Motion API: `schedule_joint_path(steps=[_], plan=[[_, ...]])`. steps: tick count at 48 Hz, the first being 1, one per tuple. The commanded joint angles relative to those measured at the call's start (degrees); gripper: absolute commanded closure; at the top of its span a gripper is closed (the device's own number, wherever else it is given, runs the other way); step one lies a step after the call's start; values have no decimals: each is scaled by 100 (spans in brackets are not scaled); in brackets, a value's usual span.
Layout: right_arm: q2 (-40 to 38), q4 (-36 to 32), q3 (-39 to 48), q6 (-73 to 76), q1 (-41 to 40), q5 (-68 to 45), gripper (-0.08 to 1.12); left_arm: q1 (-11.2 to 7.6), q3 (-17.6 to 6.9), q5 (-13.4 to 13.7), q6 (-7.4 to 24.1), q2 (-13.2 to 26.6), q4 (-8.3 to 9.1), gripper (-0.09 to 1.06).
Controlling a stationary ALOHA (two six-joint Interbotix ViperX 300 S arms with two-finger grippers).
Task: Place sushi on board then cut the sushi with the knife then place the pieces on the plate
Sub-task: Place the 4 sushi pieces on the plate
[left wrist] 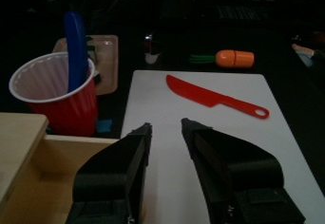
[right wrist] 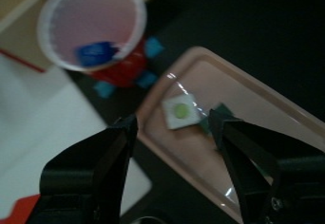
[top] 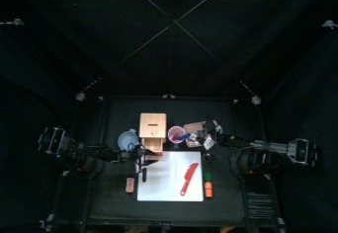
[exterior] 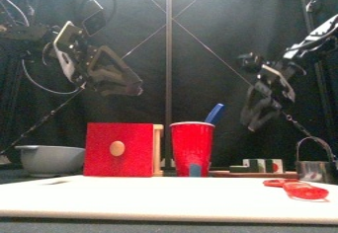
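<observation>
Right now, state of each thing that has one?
left hand: open, empty
right hand: open, empty, above pink tray
sushi roll: on pink tray, not on white board
red knife: flat on white board
blue knife: upright in red cup
red drawer: open

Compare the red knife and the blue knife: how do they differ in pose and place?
Pose: the red knife lies flat, while the blue knife stands up, leaning.
Place: the red knife rests on the white board; the blue knife sits in the red cup.
Visibility: the red knife shows whole; the blue knife's lower end is hidden by the cup.
Shared: both are toy knives, and nothing holds either.
</observation>
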Motion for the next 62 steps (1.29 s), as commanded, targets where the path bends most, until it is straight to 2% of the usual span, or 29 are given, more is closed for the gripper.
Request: schedule_joint_path(steps=[1,7,13,21,31,38,46,52,62], plan=[[-334,0,-272,0,861,-193,11,44,-167,-26,0,-18,-9,23],[-378,316,-387,9,1397,-475,11,70,-211,-26,9,-9,-9,23],[-387,668,-404,9,1556,-817,11,97,-343,-26,18,18,0,23],[-396,765,-281,9,1863,-1072,11,97,-536,-26,18,114,18,23],[-422,826,-185,18,2083,-1020,11,70,-729,-35,26,193,53,23],[-422,1450,-185,26,2127,-545,11,62,-809,-26,18,167,167,23],[-431,1819,-193,-9,2725,35,11,53,-633,-97,9,-62,220,23],[-606,1775,-334,-9,3146,79,11,44,-448,-193,0,-404,211,23],[-1362,1512,-272,-18,3445,167,11,18,-62,-185,0,-940,220,23]])
